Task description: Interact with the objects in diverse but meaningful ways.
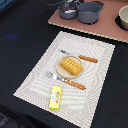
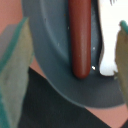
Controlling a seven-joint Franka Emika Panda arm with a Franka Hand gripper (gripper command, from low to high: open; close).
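Wrist view is showing my pincer (image 2: 70,75) hanging half open over the brown sausage stick (image 2: 80,37) lying inside the grey-blue pot (image 2: 50,65), gripping nothing yet, so I am thinking the grabbing is still waiting to be done.

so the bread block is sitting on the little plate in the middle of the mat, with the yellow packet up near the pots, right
Not quite. The bread block is on the plate mid-mat, but the exterior view shows the yellow packet at the mat's near edge, far from the pots.
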